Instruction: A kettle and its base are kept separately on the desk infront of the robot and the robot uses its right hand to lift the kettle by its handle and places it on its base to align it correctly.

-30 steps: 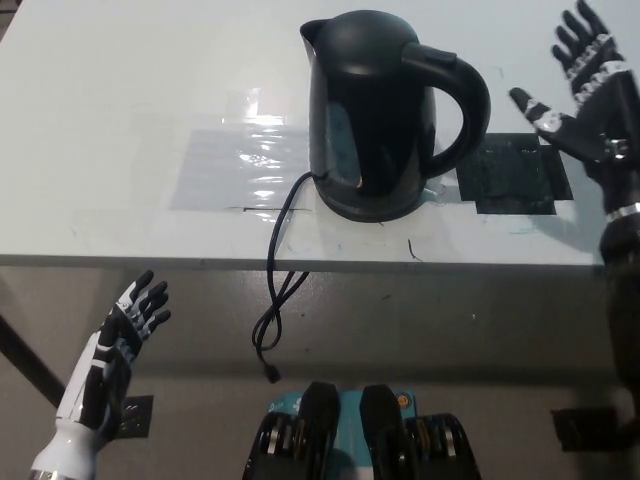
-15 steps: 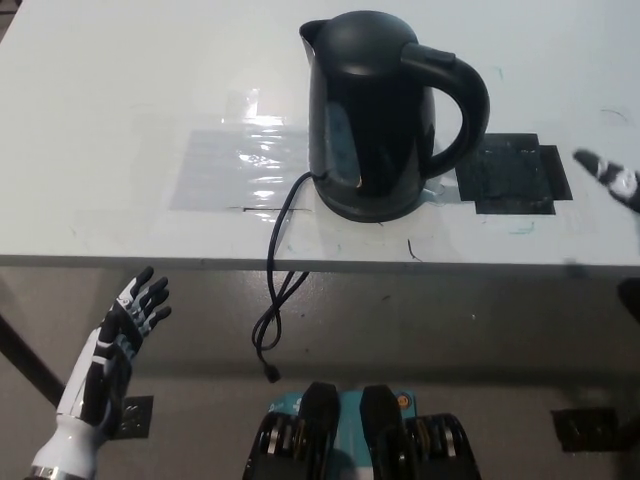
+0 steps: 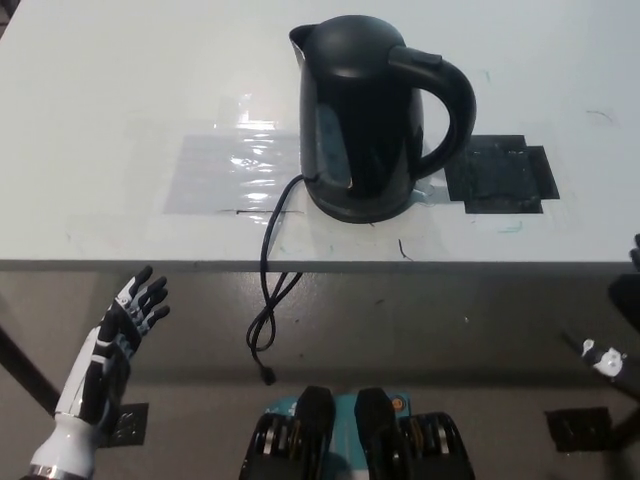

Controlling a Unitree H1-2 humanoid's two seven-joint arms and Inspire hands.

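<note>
While left hand (image 3: 125, 325) rests open, black kettle (image 3: 365, 115) stands upright w/ cord; right hand state unclear.

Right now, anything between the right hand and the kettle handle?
Nothing visible. The black right hand is at the picture's right edge, below the desk's front edge, mostly out of frame. The black plastic kettle stands on the white desk, handle facing right, unobstructed. White left hand rests lower left.

White desk (image 3: 120, 90) above grey floor (image 3: 470, 360)
</note>
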